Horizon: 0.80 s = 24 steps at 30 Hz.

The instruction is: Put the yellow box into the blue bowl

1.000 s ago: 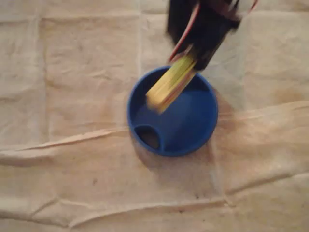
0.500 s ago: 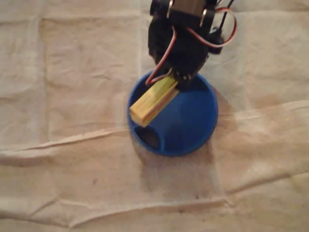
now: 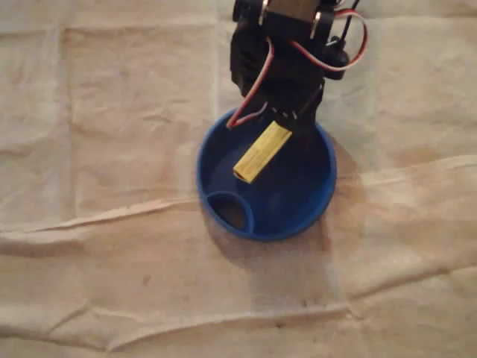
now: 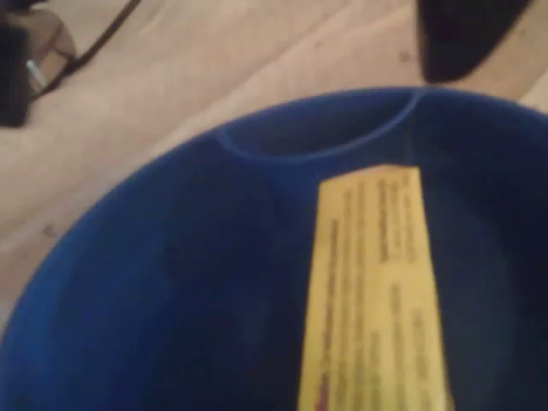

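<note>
Where the arm leans over the far rim of the blue bowl [image 3: 325, 190], the yellow box [image 3: 262, 151] slants inside it, far end up at the gripper [image 3: 288, 124]. Jaws are hidden under the wrist, so I cannot tell whether they are clamped or let go. Step looks like placing. Next calls for a sure release, then a lift clear of the rim.

Rows of small dark print run along the face of the yellow box [image 4: 372, 291] in the wrist view, all too blurred to read; no word, brand or number is legible.
</note>
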Tool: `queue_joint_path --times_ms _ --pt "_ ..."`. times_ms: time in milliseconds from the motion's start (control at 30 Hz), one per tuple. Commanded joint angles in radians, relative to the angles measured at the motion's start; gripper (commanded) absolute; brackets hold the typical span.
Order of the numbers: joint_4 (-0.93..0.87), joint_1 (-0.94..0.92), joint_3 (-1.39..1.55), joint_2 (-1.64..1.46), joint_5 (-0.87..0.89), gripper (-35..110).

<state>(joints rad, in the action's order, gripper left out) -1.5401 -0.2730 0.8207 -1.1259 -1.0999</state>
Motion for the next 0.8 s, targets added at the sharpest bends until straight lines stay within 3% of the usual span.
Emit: queue_joint_path --times_ms 0,167,333,533,767 --pt "0.009 0.006 -0.061 -0.092 0.008 14" --pt "0.009 0.002 -0.061 -0.1 0.009 -1" --pt "0.009 -0.006 -0.058 -0.14 0.026 1" --pt "-0.002 0.009 -0.046 -0.334 0.264 0" --pt "-0.216 0.103 -0.046 -0.526 0.488 0"
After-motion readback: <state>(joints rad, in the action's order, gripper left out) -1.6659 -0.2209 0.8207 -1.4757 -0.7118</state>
